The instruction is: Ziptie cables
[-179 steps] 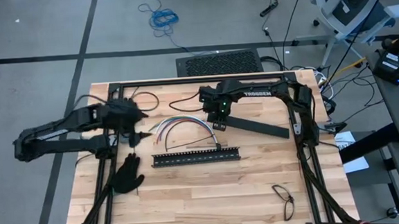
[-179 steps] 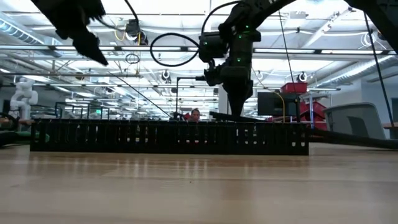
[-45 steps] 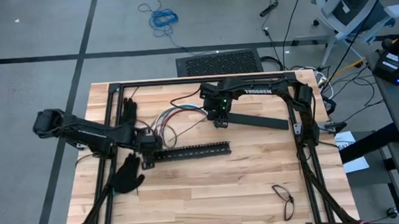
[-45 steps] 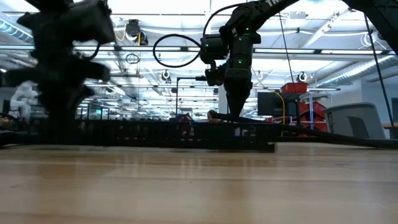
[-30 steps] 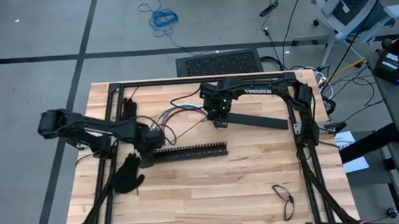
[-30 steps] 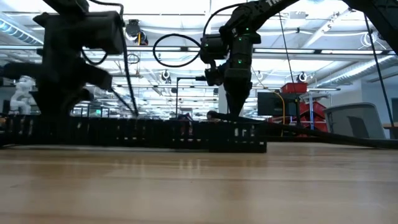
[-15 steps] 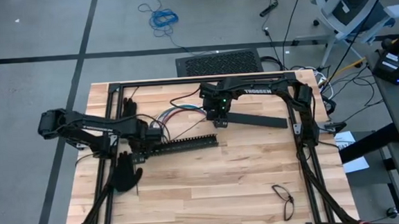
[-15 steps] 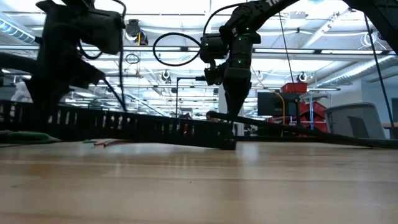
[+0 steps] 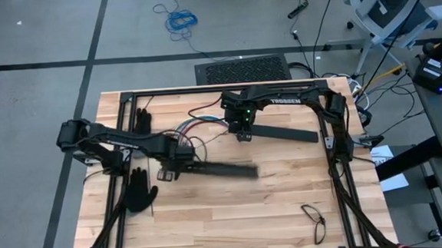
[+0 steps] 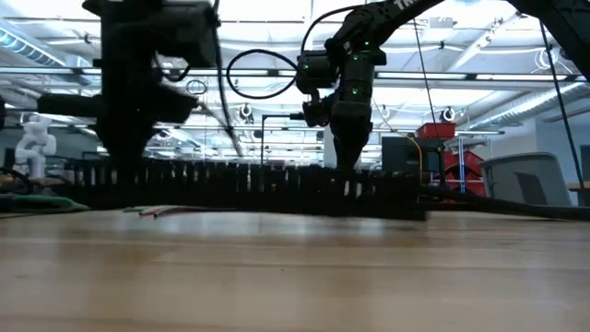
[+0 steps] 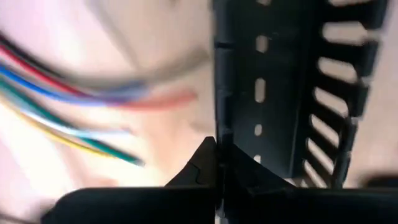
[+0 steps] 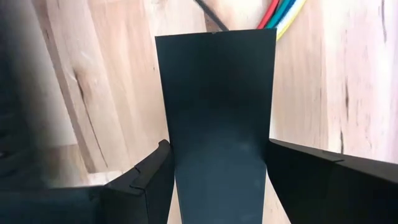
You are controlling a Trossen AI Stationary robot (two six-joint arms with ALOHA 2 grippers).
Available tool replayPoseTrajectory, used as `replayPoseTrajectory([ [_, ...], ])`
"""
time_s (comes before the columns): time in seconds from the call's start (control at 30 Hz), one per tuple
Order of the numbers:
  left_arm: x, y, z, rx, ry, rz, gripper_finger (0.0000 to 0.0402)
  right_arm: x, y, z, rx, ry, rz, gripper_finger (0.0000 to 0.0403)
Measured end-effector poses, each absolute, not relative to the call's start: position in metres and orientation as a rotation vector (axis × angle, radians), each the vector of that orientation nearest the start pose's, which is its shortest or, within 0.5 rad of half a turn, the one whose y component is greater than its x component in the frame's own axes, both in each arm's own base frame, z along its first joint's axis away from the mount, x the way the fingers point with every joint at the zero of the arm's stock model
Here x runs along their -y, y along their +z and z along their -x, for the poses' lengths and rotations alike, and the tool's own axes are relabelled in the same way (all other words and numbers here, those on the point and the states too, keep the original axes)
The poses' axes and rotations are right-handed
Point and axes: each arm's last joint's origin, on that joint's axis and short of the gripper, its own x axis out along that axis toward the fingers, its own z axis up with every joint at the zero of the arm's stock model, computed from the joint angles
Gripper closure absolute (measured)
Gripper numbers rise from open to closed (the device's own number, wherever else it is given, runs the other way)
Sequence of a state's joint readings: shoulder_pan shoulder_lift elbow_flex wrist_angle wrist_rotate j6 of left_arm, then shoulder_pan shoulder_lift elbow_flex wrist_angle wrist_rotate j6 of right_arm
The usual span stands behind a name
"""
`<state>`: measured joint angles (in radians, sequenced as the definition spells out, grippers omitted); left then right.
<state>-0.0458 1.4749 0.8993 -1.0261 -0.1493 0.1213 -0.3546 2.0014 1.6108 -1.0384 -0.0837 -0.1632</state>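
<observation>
The cables (image 9: 191,130), red, blue, green and white wires, lie loose on the table's far left part; their ends show in the left wrist view (image 11: 81,106). A thin dark strip (image 9: 209,140) curves beside them. My left gripper (image 9: 168,167) is shut on a long black slotted bar (image 9: 216,170), blurred, just near of the cables. My right gripper (image 9: 241,136) at the table's middle far part is closed on a flat black bar (image 9: 283,135). My left gripper pinches the slotted bar's thin side wall (image 11: 219,118) between its two fingers, near the bar's left end. The fingers come from above, pointing down. The bar lies about level; whether it is clear of the table I cannot tell. My right gripper holds the flat bar's left end, one finger (image 12: 152,171) on each long edge, across its width (image 12: 217,124). The fingers point down from above. The bar slants down toward the right, where its other end (image 9: 310,138) rests on the table.
Two black gloves lie at the left, one near (image 9: 138,192) and one far (image 9: 140,121). Spectacles (image 9: 314,220) lie at the near right. A black frame (image 9: 203,89) runs around the table's edges.
My left gripper has come down and rolled, shut on the slotted bar. The bar first tipped, its held end up and its right end swung toward the far edge, then came back level, shifted right.
</observation>
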Motion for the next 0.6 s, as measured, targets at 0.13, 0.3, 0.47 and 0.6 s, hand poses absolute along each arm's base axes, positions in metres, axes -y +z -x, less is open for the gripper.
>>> replayPoseTrajectory([
  [0.13,-0.001,0.190,-0.225,-1.640,-0.009,-0.362,0.0395,0.134,0.215,-0.368,-1.392,-0.117,-0.181,0.0194],
  [0.3,-0.013,0.176,-0.199,-1.698,-0.011,-0.271,0.0394,0.137,0.223,-0.367,-1.355,-0.131,-0.177,0.0194],
  [0.47,-0.017,0.181,-0.197,-1.615,-0.003,-0.242,0.0394,0.140,0.228,-0.364,-1.337,-0.150,-0.188,0.0194],
  [0.6,-0.017,0.182,-0.196,-1.607,-0.016,-0.229,0.0394,0.140,0.230,-0.364,-1.331,-0.157,-0.194,0.0194],
])
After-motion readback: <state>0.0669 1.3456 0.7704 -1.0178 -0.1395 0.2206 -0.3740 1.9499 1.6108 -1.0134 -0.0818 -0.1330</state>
